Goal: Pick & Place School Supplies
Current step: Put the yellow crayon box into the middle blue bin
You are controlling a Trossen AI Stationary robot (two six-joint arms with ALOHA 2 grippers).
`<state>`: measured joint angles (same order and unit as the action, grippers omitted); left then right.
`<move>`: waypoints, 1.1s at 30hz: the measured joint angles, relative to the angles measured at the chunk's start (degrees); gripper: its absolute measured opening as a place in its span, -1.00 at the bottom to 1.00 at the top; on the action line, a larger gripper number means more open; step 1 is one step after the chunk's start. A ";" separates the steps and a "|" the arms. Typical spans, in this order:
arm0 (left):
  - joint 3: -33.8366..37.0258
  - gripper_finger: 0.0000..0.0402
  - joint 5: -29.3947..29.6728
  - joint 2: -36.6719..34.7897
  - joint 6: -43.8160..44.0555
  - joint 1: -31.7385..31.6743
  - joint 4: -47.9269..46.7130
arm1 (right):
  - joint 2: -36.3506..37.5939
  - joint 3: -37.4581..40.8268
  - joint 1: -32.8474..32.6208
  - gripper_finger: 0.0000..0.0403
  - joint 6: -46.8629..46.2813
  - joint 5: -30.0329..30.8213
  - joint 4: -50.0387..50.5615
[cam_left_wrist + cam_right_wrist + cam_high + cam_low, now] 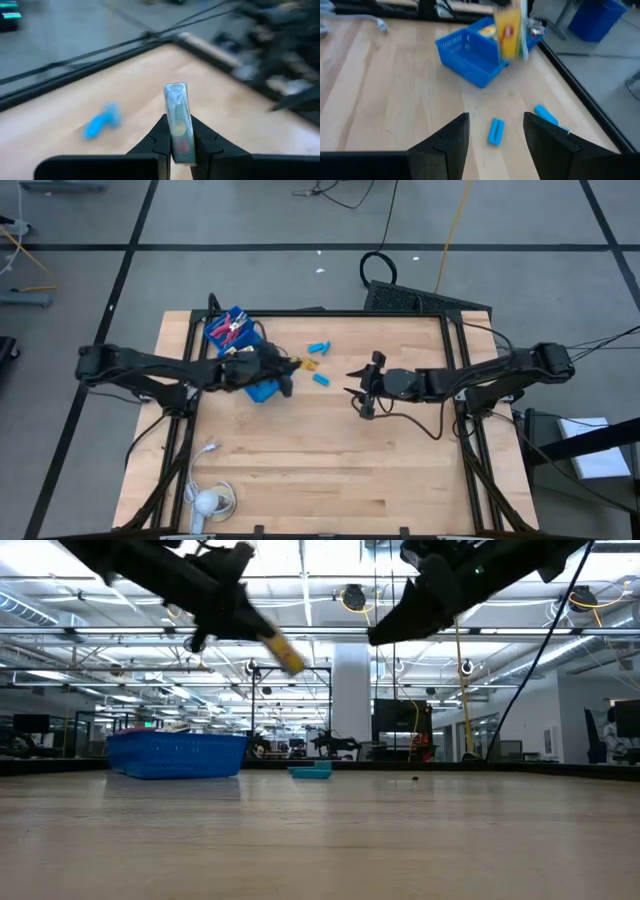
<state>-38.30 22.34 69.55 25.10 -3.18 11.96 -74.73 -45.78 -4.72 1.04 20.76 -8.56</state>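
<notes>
High view: the left gripper [290,370] hangs just past the blue tray [240,345], clamped on a yellow block [297,364] that sticks out ahead of it; red scissors [232,330] lie in the tray behind it; blue pieces [318,347] lie on the table [320,470] a little ahead, one [321,379] nearest the tips; the right gripper [362,390] hovers opposite, apart from the left, fingers spread and holding nothing. The risk I judge greatest: the two grippers face each other over a narrow strip, so a reach by either could clip the other; open wood lies wide toward the near edge, where only a white lamp with its cable [205,498] sits.

Low view: the block [285,652] is carried high above the table, tilted downward out of the left gripper [255,632]; if the grip is shallow it may slip and fall outside the tray [178,753]; plenty of clear height below.

Left wrist view: the fingers [155,142] pinch only the lower part of the block [177,122]; most of it stands free, so a swing could lever it loose; a blue piece [100,122] lies ahead, the table edge beyond.

Right wrist view: the fingers [447,140] stand wide apart around nothing; a blue piece [495,131] lies between and just ahead of them, another [547,116] beside it near the table edge, where a nudge could roll it off; the tray [470,55] is farther ahead.
</notes>
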 joint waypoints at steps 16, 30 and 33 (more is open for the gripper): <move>0.04 -0.85 18.00 -17.59 27.11 -1.82 -53.10 | 0.05 0.04 1.89 -0.14 -0.33 0.06 1.14; 0.07 -0.83 19.75 -10.94 13.51 -7.85 -50.66 | 0.03 0.07 2.05 -0.16 -0.39 0.06 1.12; 0.07 -0.81 20.87 -8.26 9.91 -7.85 -49.71 | 0.02 0.07 2.05 -0.16 -0.40 0.06 1.12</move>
<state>-38.24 43.21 61.29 35.01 -11.03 -37.75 -74.71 -45.71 -2.68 0.64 20.82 -7.44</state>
